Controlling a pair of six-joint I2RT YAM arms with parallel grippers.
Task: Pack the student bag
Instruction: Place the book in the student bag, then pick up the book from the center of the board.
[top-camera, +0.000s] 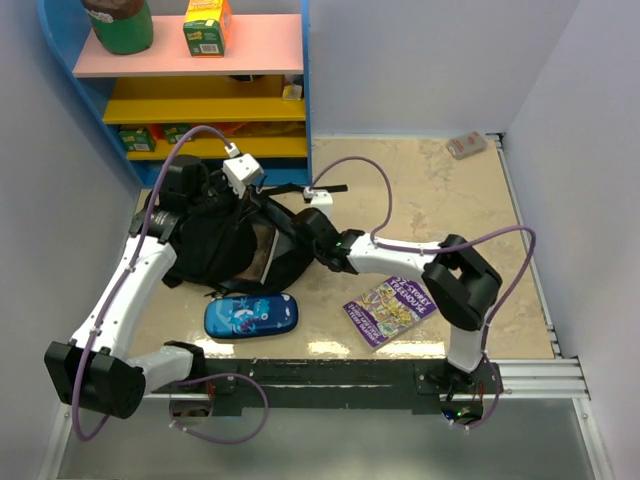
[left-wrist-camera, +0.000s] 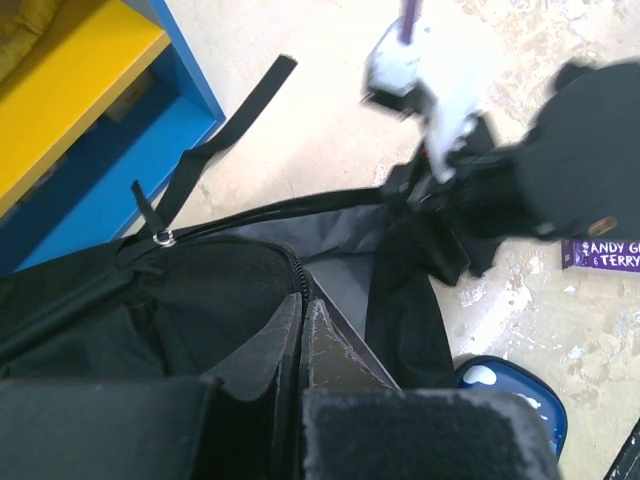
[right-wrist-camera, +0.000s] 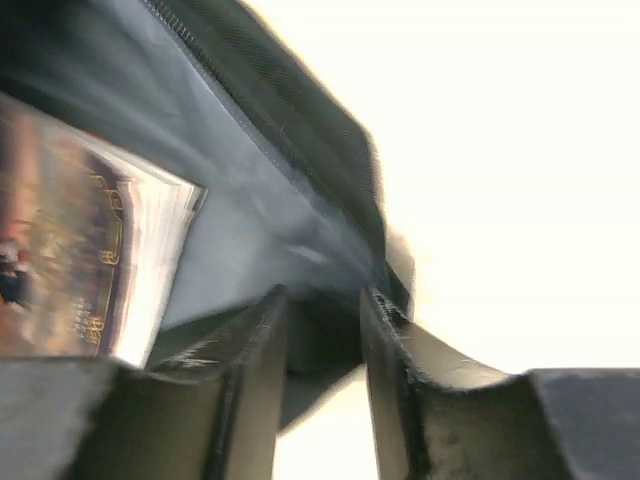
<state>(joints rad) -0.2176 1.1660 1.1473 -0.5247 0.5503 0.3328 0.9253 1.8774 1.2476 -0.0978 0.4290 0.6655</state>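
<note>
Left end effector (left-wrist-camera: 302, 306), black student bag (left-wrist-camera: 205, 295) unzipped

A blue pencil case (top-camera: 250, 316) lies near a purple paperback (top-camera: 390, 308); a blue shelf unit (top-camera: 305, 90) stands far left, its pink shelf bearing a green jar (top-camera: 118, 25) and a yellow-green carton (top-camera: 207, 25); a small flat packet (top-camera: 466, 145) lies far right.

purple book (top-camera: 390, 310) cover, probably "Storey Treehouse", white "ANDY G" over "TERRY" on its edge
</note>
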